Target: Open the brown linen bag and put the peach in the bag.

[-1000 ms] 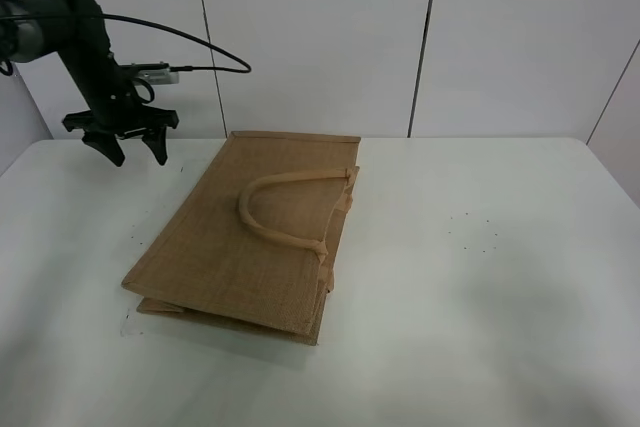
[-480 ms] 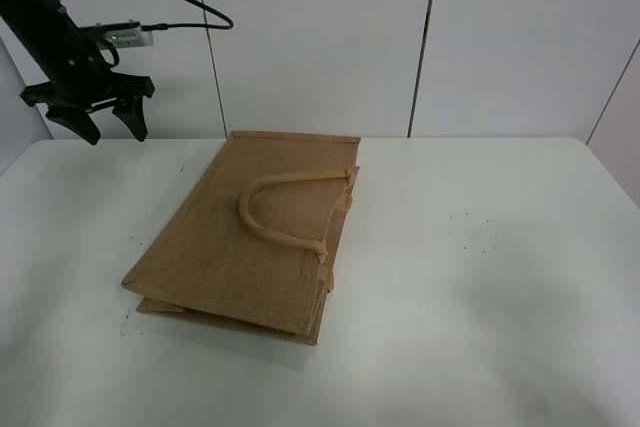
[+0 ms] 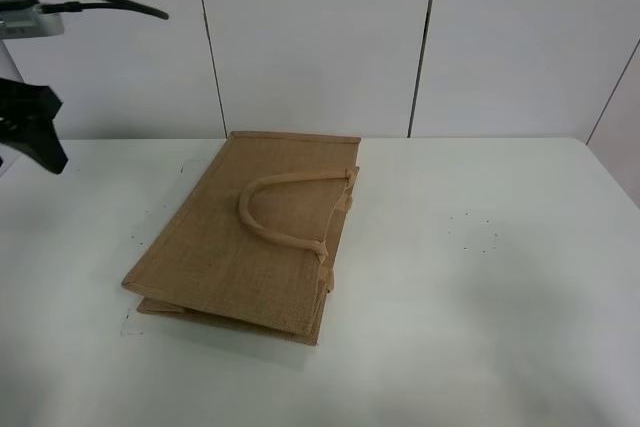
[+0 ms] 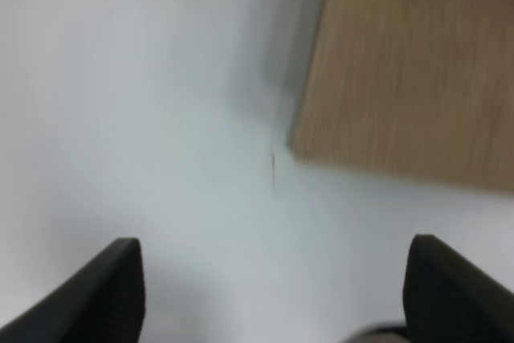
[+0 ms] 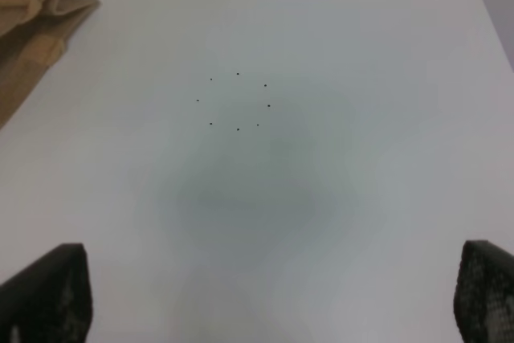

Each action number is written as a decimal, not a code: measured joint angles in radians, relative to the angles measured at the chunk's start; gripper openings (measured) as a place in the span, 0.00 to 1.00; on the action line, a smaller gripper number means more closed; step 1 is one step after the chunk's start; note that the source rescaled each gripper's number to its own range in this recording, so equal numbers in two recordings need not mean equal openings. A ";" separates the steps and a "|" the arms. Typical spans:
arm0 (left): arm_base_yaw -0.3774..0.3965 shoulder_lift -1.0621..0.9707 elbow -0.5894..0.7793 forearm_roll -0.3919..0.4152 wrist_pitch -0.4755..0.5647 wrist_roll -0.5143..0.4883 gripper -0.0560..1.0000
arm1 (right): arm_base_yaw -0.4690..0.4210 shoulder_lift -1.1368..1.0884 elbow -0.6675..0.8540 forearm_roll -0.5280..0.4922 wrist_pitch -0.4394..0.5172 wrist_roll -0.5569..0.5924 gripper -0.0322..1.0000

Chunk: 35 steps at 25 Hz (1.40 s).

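Note:
The brown linen bag (image 3: 225, 247) lies flat and closed on the white table (image 3: 480, 327), its beige loop handle (image 3: 262, 228) resting on top. One bag corner shows in the left wrist view (image 4: 409, 62) and its edge shows in the right wrist view (image 5: 28, 14). My left gripper (image 3: 25, 137) is open and empty at the far left edge, well clear of the bag; its fingers stand wide apart in the left wrist view (image 4: 273, 267). My right gripper (image 5: 269, 279) is open and empty over bare table right of the bag. The peach is out of view.
A small ring of black dots (image 3: 475, 232) marks the table right of the bag; it also shows in the right wrist view (image 5: 237, 102). White wall panels (image 3: 320, 37) stand behind the table's far edge.
My left arm has swung left, away from the bag, from near its far left corner to the edge of the exterior view. The bag has not moved.

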State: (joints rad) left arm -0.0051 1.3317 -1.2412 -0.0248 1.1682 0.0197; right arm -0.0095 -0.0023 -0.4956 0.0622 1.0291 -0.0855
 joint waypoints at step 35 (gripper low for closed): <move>0.000 -1.336 0.748 0.039 -0.114 -0.020 0.96 | 0.000 0.000 0.000 0.001 0.000 0.000 1.00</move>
State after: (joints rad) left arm -0.0051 -0.0042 -0.4935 0.0139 1.0545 0.0000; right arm -0.0095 -0.0023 -0.4956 0.0633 1.0291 -0.0855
